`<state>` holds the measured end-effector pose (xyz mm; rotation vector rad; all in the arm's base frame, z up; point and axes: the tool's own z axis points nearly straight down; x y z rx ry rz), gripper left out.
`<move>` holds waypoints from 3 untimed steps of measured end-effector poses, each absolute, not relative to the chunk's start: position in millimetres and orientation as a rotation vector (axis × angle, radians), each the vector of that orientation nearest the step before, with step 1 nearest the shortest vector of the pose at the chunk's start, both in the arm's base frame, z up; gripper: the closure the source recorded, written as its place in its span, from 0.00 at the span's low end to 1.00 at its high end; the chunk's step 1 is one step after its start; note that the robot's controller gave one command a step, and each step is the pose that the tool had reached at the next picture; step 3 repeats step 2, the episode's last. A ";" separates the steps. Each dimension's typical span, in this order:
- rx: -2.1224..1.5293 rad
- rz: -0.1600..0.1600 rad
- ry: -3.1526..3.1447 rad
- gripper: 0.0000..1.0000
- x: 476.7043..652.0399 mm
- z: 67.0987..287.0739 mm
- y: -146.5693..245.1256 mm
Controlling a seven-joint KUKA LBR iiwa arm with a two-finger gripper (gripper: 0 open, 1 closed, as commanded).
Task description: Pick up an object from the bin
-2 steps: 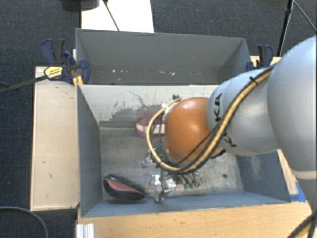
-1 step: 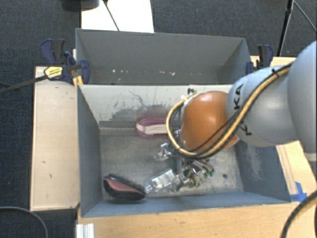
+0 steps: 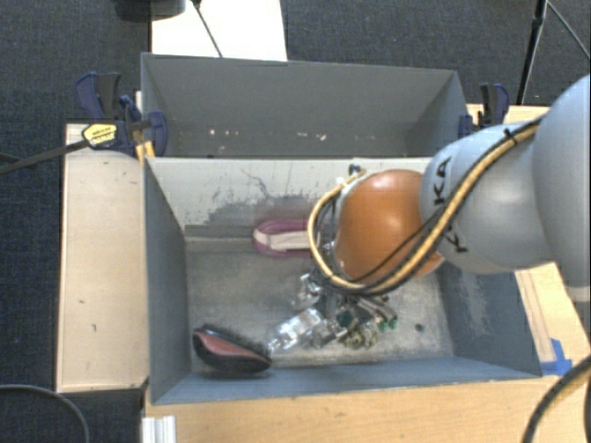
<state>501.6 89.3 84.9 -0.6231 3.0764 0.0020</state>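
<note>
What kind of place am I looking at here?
Probably a robotics lab test cell: a cabled robot arm reaches into a grey metal bin of small loose things, on dark carpet.

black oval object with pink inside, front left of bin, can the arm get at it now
Probably yes: the black oval object with pink inside lies alone, nothing on it, apart from the clear crumpled heap beneath the tool.

Bright even light; soft shadow beneath arm (image 3: 517, 201)
</note>
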 end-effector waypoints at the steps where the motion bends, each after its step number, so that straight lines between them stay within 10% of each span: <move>1: -0.712 0.002 3.053 1.00 485.2 129.7 110.6; 2: -0.676 -0.001 3.055 1.00 518.3 275.7 92.7; 3: -0.676 -0.001 3.055 1.00 518.3 275.7 92.7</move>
